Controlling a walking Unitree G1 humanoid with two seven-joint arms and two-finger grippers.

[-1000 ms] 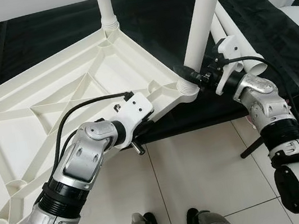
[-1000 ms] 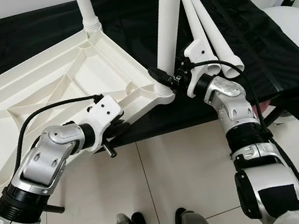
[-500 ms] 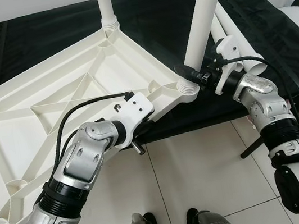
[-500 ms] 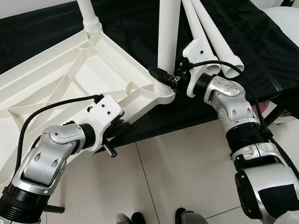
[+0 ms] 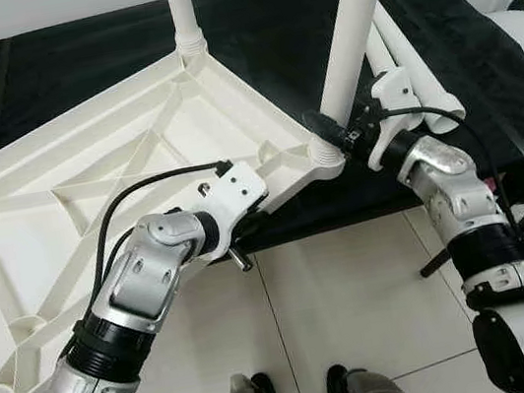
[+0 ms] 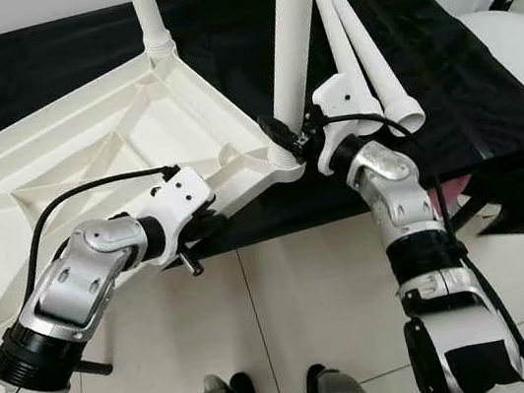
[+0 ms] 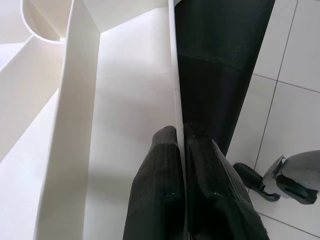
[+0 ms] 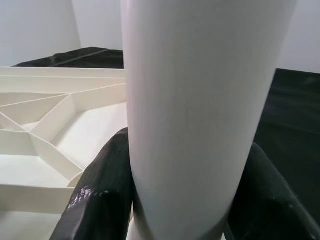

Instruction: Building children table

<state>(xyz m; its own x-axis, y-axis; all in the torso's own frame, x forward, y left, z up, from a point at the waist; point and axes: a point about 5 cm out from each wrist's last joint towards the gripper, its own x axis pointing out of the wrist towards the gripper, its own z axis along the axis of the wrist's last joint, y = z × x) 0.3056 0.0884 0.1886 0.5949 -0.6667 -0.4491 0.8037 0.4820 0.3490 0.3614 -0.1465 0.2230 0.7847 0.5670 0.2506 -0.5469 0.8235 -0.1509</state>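
Robot is holding a white table that is lying upside down.
The tabletop (image 5: 91,184) is filling the left of the frame, on a black cloth (image 5: 41,62). The left gripper (image 7: 181,145) is pinching its edge. At center, the right gripper (image 8: 175,195) is squeezing a standing leg (image 5: 351,33). Spare legs (image 6: 364,51) are lying at upper right.

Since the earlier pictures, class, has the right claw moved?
Yes. The right claw has rotated slightly around the leg it grips, its white housing shifting leftward against the two loose legs lying behind it.
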